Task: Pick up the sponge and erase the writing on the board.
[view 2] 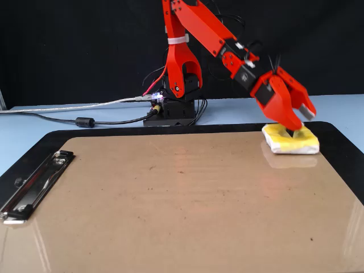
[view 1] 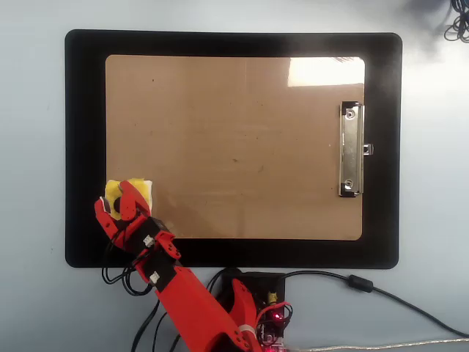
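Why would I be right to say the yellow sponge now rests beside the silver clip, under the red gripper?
Not right: in the overhead view the sponge rests at the board's edge opposite the clip. It is under the gripper.

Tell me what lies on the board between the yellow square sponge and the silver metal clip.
Nothing: in the overhead view, only bare light-brown clipboard surface with faint specks lies between the yellow square sponge and the silver metal clip. No writing shows there.

text: none readable | board (view 1: 234,139) — bare, only faint specks | clip (view 1: 351,149) — no legible marking
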Controlling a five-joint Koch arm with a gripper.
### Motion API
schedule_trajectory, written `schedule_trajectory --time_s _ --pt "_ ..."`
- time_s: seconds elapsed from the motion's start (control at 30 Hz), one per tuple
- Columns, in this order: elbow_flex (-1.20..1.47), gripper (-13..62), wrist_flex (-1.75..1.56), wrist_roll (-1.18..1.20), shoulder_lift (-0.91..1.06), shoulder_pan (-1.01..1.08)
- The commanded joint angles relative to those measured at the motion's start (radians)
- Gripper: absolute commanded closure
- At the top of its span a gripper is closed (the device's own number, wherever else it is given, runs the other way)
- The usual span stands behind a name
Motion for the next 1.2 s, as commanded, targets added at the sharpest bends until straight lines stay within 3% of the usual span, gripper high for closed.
schedule_trajectory --time_s 0.0,0.1,0.23,0.37,0.63,0.83,1.17 --pt "-0.094 20.0 0.242 -0.063 0.137 -0.006" --pt "-0.267 19.9 0.715 -0.064 0.256 0.058" --pt "-0.512 19.4 1.301 0.017 0.268 0.276" --pt "-0.503 16.7 1.552 0.189 0.282 0.494" --pt "0.035 15.6 1.552 0.396 0.545 0.899" --pt "0.213 15.0 1.536 0.382 0.558 0.922" --pt "0.233 15.2 1.534 0.376 0.558 0.925"
